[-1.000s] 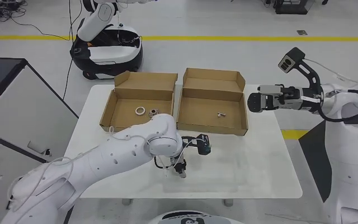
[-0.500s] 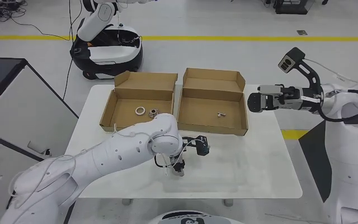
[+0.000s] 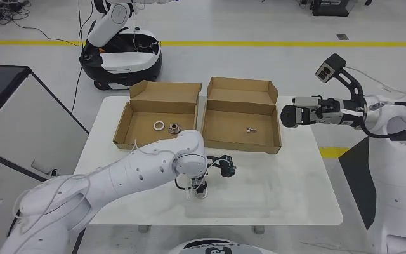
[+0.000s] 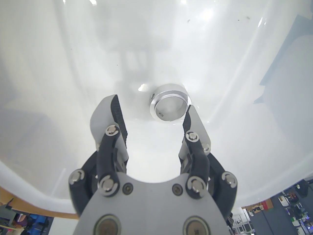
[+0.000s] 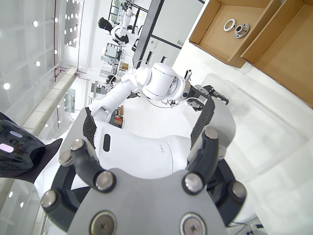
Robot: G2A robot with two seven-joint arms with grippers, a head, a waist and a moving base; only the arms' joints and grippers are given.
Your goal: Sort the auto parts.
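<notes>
Silver metal collar [image 4: 170, 105] lies flat on the white table [image 3: 285, 190], near the front edge, at the tips of the left gripper [image 4: 152, 105]. The left claw is spread apart and pointed down at the table. The collar sits partly between the fingertips, off to one side, right up against one finger [image 4: 188, 121] and well clear of the other; cannot tell if it actually touches. Two open cardboard boxes stand side by side at the back of the table. The left-hand box [image 3: 124, 130] holds a flat ring [image 3: 160, 125] and, just beside it, a flanged hub [image 3: 173, 129]. The right-hand box [image 3: 271, 124] holds one small metal part [image 3: 250, 130]. The right gripper [image 3: 285, 116] hangs in the air just past the right-hand box's outer wall, over the table's right side. Its fingers are apart with nothing between them.
</notes>
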